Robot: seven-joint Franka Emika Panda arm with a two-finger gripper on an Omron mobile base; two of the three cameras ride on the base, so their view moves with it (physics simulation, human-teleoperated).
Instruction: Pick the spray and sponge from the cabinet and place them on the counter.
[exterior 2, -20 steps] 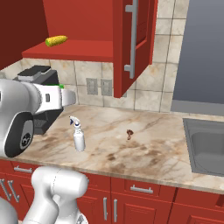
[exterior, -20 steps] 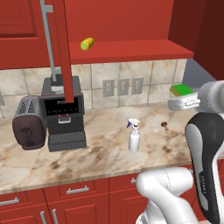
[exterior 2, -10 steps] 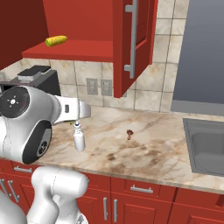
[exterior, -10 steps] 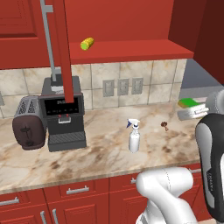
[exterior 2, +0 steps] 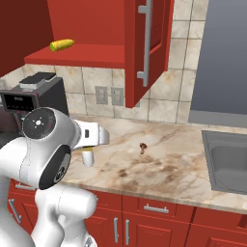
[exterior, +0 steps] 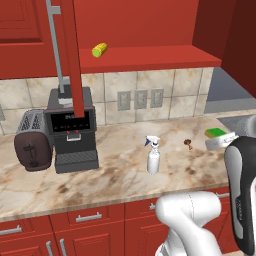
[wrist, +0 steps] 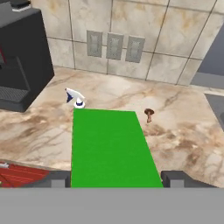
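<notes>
The green sponge lies flat between my gripper's dark fingertips, and the gripper is shut on it. In the left base view the sponge rests in the gripper above the right part of the counter. The white spray stands upright on the counter, left of the gripper. Its blue-white nozzle pokes out just past the sponge's far left corner. The red cabinet hangs above with its door swung open.
A yellow-green corn cob lies on the cabinet shelf. The black coffee machine and a dark toaster stand at the counter's left. A small brown object sits near the gripper. A sink lies at the right.
The arm has swung down and to the right with the sponge, bringing it from higher up to just above the counter. The spray has not moved.
</notes>
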